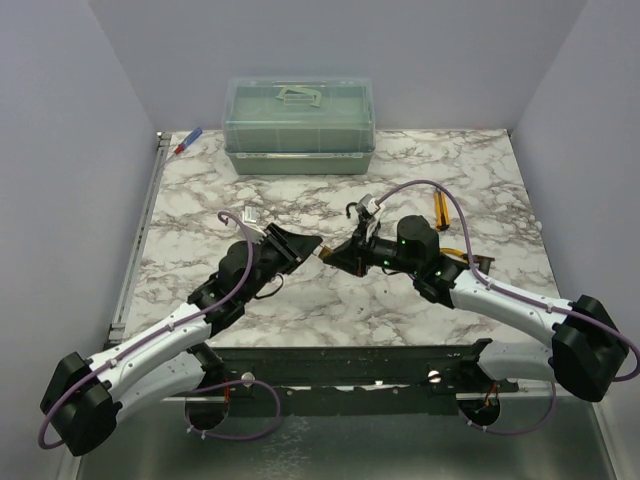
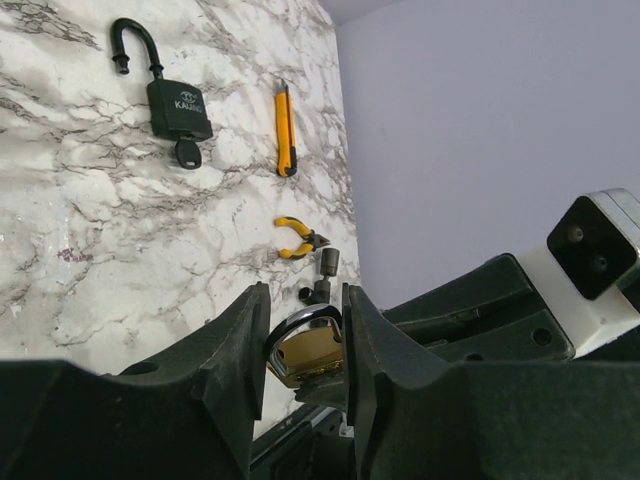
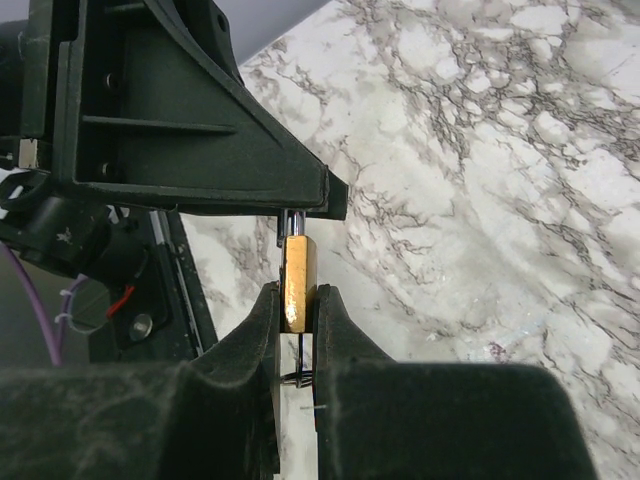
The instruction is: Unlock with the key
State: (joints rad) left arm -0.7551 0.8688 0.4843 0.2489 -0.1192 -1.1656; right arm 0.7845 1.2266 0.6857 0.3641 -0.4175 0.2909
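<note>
A pale green see-through box stands at the back of the bench, well beyond both end effectors, with its lid on. Only a pale looped shape shows at the lid, and what lies inside cannot be made out.

The black padlock's key is tiny. Only its rounded black head shows, sitting tight against the underside of the black padlock. That padlock lies flat on the bench far ahead of the left end effector, its shackle swung open with one leg free. That key rests there with it, well apart from both end effectors.

The left end effector is closed around the silver shackle of a small brass padlock, with a finger against each side. The right end effector clamps the key in that same padlock between its fingers from the opposite end, so the two meet almost tip to tip.

In the left wrist view, an orange utility knife lies ahead of the left end effector, just right of the black padlock. Yellow-handled pliers lie nearer to that end effector than the knife.
</note>
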